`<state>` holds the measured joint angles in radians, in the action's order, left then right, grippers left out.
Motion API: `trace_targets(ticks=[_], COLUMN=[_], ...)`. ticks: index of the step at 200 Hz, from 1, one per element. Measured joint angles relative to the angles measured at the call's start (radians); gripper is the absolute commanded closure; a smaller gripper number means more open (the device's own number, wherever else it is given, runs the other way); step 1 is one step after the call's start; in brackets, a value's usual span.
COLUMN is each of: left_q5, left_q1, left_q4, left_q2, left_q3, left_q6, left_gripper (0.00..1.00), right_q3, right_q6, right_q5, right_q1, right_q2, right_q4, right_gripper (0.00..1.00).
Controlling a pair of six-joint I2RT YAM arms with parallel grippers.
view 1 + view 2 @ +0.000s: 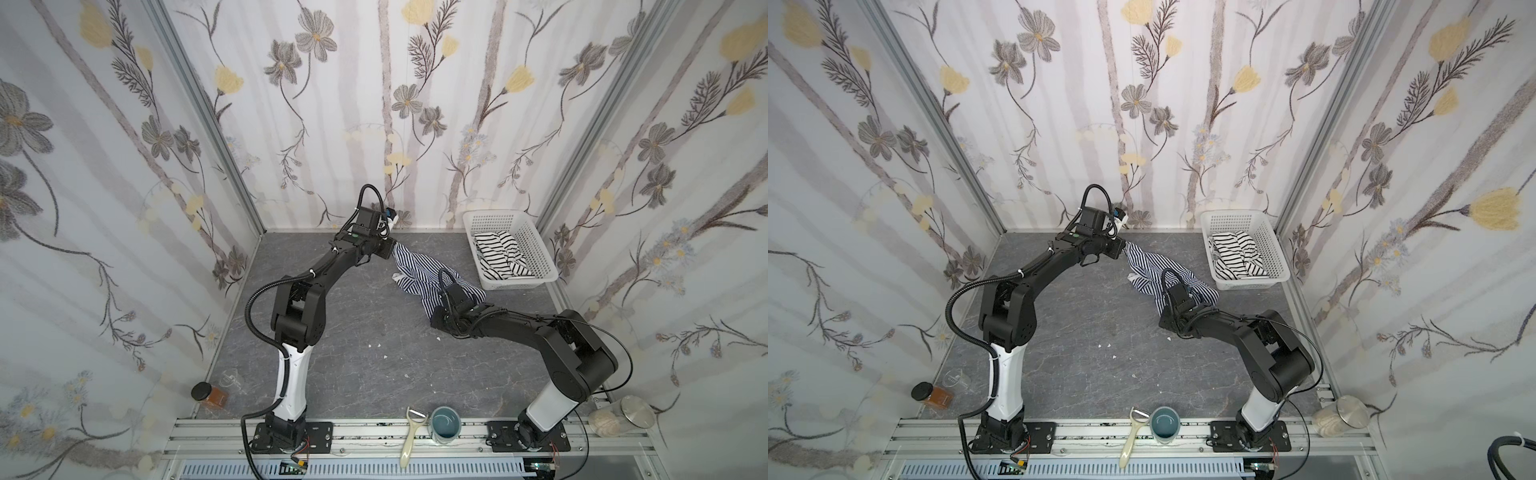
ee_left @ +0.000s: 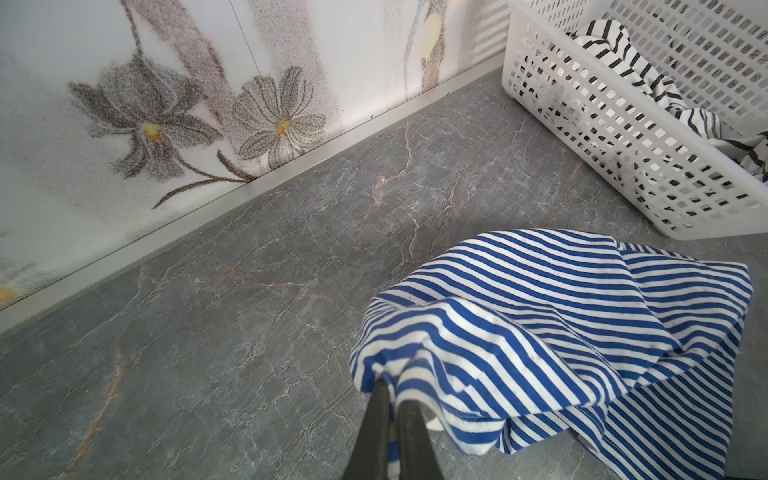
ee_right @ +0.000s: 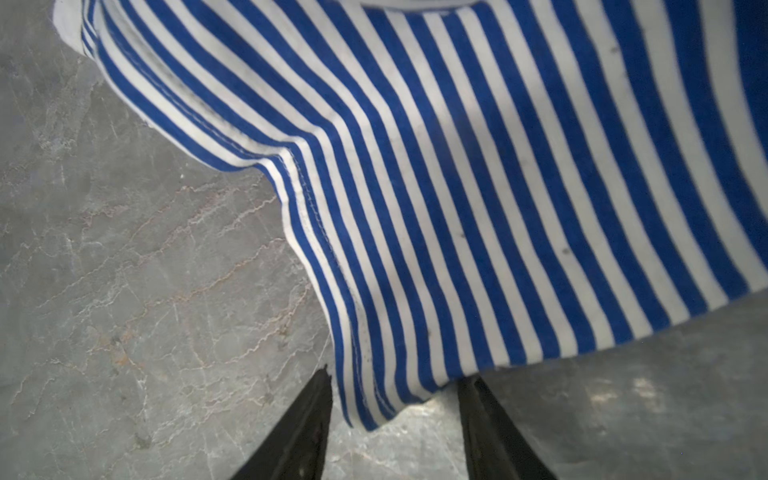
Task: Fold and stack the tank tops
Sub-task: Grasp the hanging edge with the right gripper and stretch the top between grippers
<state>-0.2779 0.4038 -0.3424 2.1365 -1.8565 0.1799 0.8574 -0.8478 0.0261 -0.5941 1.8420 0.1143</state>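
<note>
The navy-and-white striped tank top (image 1: 419, 274) (image 1: 1152, 272) lies rumpled on the grey table by the basket. My left gripper (image 2: 395, 392) is shut on one edge of it and holds that edge raised near the back wall, as a top view shows (image 1: 394, 246). A hemmed corner of the same top (image 3: 457, 187) hangs between the spread fingers of my right gripper (image 3: 397, 378), which is open and low over the table at the cloth's near end (image 1: 435, 319). The white tank top with black stripes (image 1: 500, 253) (image 2: 636, 70) lies crumpled inside the basket.
The white perforated basket (image 1: 540, 253) (image 2: 582, 137) stands at the back right corner. Along the front rail are a peeler (image 1: 411, 436), a blue-green cup (image 1: 445, 424), a lidded glass jar (image 1: 623, 415) and, far left, a black-capped amber jar (image 1: 206, 394).
</note>
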Motion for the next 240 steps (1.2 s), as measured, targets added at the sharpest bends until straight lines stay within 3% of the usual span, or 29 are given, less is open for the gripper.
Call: trace_targets(ticks=[49, 99, 160, 200, 240], left_q5=[0.0, 0.001, 0.004, 0.019, 0.064], left_q1=[-0.006, -0.013, -0.055, -0.095, -0.098], left_q4=[0.031, 0.055, 0.057, 0.06, 0.052], left_q2=[-0.041, -0.088, -0.176, -0.373, -0.591], left_q3=[0.074, 0.137, 0.2, 0.237, 0.248], left_q6=[0.004, 0.007, 0.006, -0.001, -0.001], left_gripper=[1.0, 1.0, 1.0, 1.0, 1.0], right_q3=[0.021, 0.0, 0.003, 0.193, 0.399], right_q6=[-0.008, -0.013, 0.0, 0.11, 0.211], right_q5=[0.017, 0.024, 0.009, -0.029, -0.133], right_q1=[0.0, 0.0, 0.003, 0.078, 0.131], right_q2=[0.037, 0.025, -0.178, -0.396, -0.502], right_q4=[-0.031, -0.031, 0.027, 0.148, 0.236], right_gripper=[0.62, 1.0, 1.0, 1.0, 1.0])
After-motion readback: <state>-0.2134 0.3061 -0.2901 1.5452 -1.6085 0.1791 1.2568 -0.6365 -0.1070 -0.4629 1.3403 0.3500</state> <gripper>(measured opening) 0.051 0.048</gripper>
